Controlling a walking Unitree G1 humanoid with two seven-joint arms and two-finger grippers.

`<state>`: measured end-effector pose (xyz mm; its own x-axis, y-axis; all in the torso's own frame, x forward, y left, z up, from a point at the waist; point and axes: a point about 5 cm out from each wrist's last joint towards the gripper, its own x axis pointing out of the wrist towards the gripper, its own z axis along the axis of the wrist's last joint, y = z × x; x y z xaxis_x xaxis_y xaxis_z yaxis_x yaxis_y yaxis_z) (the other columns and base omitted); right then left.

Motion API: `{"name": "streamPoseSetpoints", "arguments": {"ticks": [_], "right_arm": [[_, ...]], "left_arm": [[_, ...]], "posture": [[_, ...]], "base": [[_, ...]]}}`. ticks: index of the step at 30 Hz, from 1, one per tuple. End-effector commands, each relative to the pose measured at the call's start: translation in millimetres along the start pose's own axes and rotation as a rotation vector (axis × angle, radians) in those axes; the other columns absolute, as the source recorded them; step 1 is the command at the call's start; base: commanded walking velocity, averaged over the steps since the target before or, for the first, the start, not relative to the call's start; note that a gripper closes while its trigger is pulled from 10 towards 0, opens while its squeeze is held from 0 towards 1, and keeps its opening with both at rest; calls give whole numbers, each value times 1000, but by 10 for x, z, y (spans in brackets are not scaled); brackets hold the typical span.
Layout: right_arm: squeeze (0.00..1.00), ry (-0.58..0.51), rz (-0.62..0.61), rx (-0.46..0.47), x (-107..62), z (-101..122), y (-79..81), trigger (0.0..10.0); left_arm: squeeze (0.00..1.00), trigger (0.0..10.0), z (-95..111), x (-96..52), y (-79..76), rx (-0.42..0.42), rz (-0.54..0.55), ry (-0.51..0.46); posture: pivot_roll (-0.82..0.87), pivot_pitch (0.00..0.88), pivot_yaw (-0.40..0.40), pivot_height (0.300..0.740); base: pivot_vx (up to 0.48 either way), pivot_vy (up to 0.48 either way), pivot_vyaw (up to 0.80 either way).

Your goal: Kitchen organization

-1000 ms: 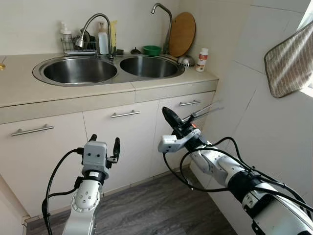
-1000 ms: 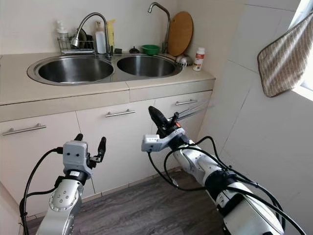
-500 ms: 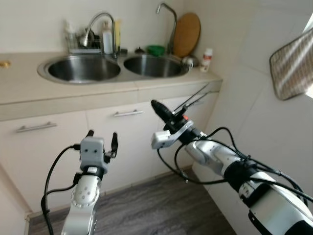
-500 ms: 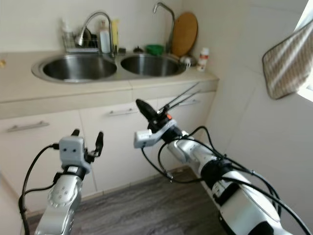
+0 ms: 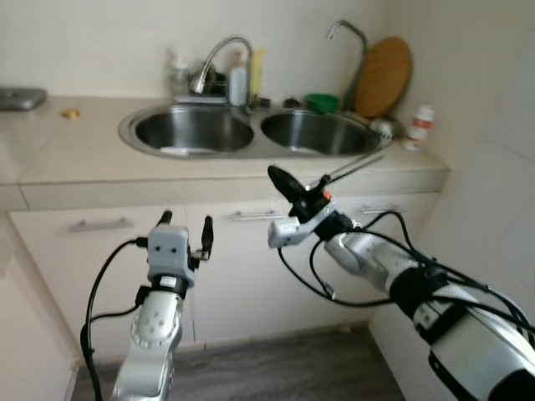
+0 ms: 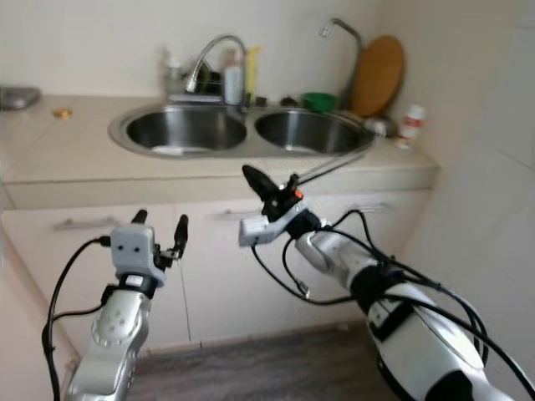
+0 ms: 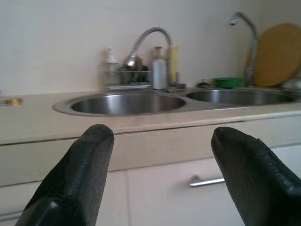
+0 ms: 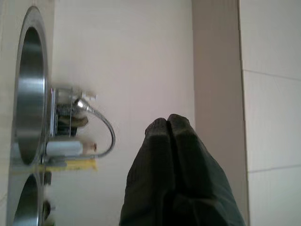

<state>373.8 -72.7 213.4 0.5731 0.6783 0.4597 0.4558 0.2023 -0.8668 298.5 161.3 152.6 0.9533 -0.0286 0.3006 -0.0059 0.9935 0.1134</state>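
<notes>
A beige counter carries a steel double sink with a curved faucet. In front of the cabinet doors, below the counter edge, my left gripper points upward, open and empty, fingers wide apart. My right gripper is raised level with the counter's front edge, its fingers pressed shut. Thin metal rods stick out from beside its base toward the right. I cannot tell whether it holds them.
Behind the sink stand a wire rack with bottles, a green bowl, a round wooden board and a second tap. A white bottle stands near the right wall. Cabinet handles run below the counter.
The whole view has swung left, so the sink now sits centre-right and more counter shows on the left. Both arms keep roughly the same pose, the right gripper still shut.
</notes>
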Motion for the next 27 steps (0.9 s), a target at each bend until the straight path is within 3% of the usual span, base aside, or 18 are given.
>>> {"name": "streamPoseSetpoints", "arguments": {"ticks": [1,16,27], "right_arm": [[0,-50,-33,-1,127,84,-66,10000],[0,-90,-49,-24,249,89,-134,10000],[0,27,-45,86,316,6,-164,10000]], "left_arm": [[0,10000,46,19,62,21,17,-20],[0,10000,49,14,68,25,27,-21],[0,10000,98,24,83,34,34,-38]], "posture": [[0,0,-123,740],[11,0,-140,740],[23,0,-146,740]], "base": [[390,0,538],[390,0,520],[391,0,90]]}}
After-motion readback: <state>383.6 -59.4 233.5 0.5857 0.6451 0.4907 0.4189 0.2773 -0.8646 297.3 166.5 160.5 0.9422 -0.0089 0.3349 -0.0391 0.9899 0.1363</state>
